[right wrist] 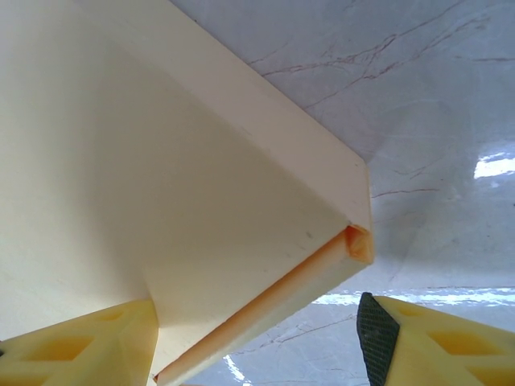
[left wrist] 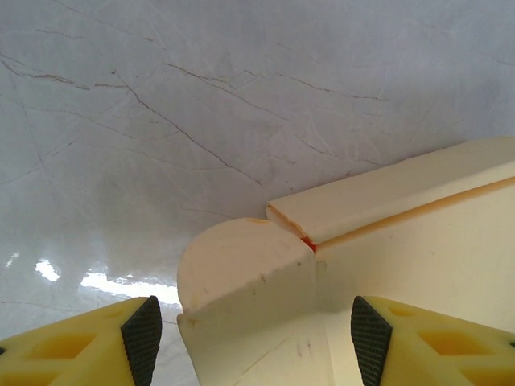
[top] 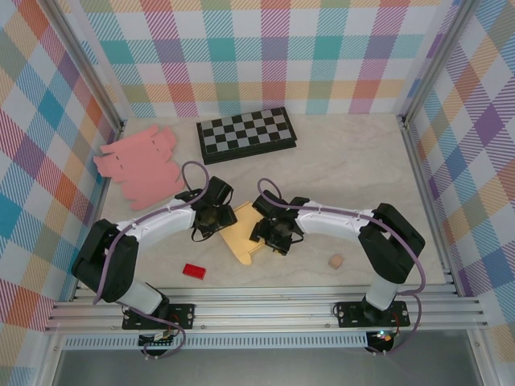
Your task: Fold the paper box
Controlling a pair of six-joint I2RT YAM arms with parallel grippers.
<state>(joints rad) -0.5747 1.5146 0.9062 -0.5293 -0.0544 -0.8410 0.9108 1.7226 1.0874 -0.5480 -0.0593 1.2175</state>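
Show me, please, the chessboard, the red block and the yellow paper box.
chessboard [top: 246, 134], top external view, centre of its face.
red block [top: 193, 271], top external view, middle of its top.
yellow paper box [top: 242, 240], top external view, bare panel.

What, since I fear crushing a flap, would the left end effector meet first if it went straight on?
Likely the rounded flap of the paper box, sitting between the open fingers of the left end effector; depth unclear.
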